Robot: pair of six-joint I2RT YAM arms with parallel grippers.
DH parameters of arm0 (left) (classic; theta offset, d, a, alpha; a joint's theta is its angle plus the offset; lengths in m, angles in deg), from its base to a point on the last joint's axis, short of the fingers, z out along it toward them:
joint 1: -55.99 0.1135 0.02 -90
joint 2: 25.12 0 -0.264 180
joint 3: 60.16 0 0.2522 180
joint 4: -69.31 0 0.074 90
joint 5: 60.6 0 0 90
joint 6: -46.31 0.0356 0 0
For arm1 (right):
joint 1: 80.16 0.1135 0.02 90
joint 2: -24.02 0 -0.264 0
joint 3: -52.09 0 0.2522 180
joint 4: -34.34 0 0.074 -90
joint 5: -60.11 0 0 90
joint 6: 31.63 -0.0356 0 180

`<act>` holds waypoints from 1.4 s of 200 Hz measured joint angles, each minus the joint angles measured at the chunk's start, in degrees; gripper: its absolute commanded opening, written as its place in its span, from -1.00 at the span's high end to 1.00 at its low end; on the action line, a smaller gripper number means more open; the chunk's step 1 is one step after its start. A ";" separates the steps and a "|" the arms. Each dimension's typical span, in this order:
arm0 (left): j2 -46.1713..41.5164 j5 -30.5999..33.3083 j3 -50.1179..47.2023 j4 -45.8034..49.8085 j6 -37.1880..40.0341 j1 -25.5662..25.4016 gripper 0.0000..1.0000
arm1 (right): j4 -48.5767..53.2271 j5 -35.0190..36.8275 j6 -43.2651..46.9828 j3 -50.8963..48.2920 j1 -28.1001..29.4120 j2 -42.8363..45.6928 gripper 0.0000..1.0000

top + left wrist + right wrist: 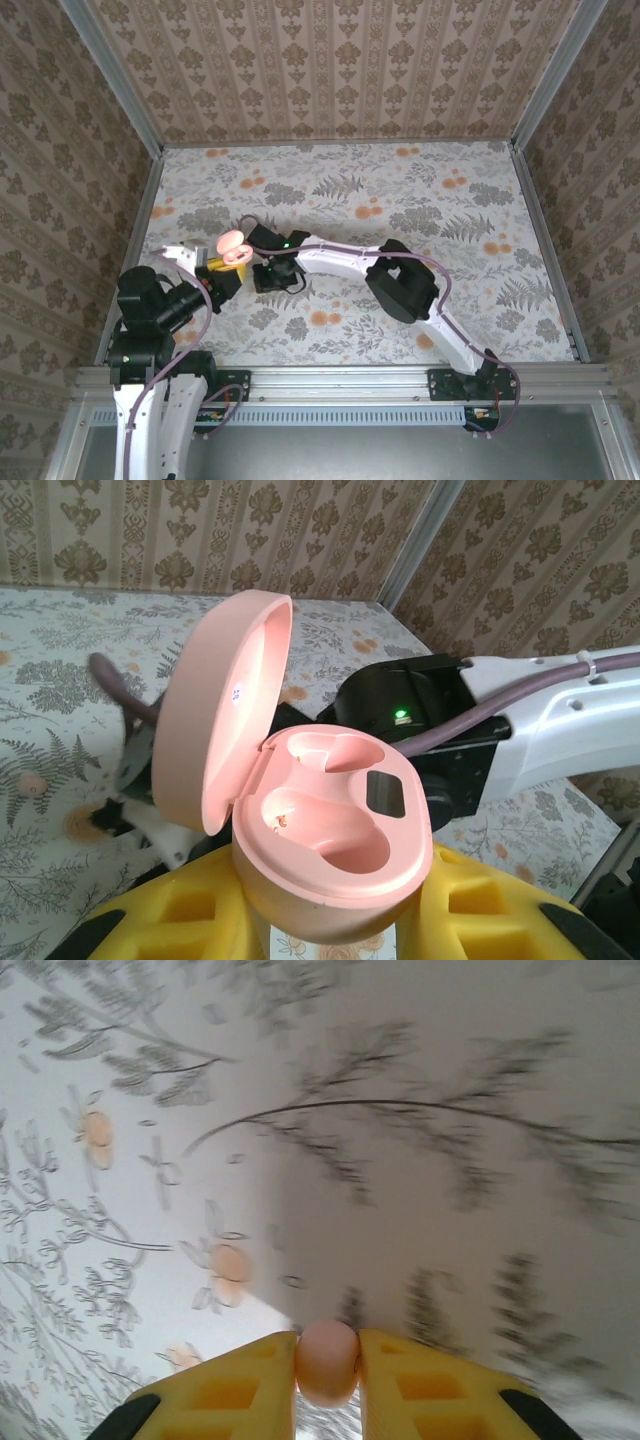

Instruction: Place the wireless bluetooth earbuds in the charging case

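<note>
- Grey-fern, orange-flower print covers my table [450, 190]; damask wallpaper [330, 70] encloses it.
- My left gripper [335, 925] clamps the open pink charging case [330, 830].
- My right gripper [327, 1385] pinches a pink earbud [327, 1355].

Fern-print table [480, 200] between damask-papered walls [330, 60]

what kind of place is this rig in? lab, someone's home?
Probably a staged robot test cell, not a home: wallpapered panels set in aluminium frame posts, a floral-print table, and the left arm and right arm bolted to a rail at its near edge.
</note>
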 measured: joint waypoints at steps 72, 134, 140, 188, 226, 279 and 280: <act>2.78 -3.08 -1.64 -8.44 -0.44 -0.02 0.76 | -2.16 2.36 -1.05 -15.91 -8.68 18.62 0.58; 9.18 -4.26 -4.50 -19.28 -0.63 -2.93 0.76 | -0.96 3.04 -1.20 -25.90 -13.73 36.74 0.58; 10.08 -4.26 -4.61 -20.28 -0.61 -3.76 0.76 | -0.31 3.13 -1.07 -25.92 -13.90 37.99 0.58; 18.29 -0.48 -4.68 -26.40 2.27 -14.51 0.75 | 5.99 3.89 -0.37 -24.30 -13.97 46.93 0.58; 24.76 3.56 -4.68 -31.52 4.31 -20.74 0.75 | 8.57 4.00 -0.63 -22.71 -13.97 51.84 0.59; 29.05 8.59 -4.68 -36.09 6.01 -25.57 0.75 | 10.56 6.03 -1.05 -19.74 -10.60 54.97 0.59; 29.09 8.66 -4.68 -36.20 6.03 -25.64 0.75 | 10.58 6.05 -1.05 -19.63 -10.47 54.97 0.59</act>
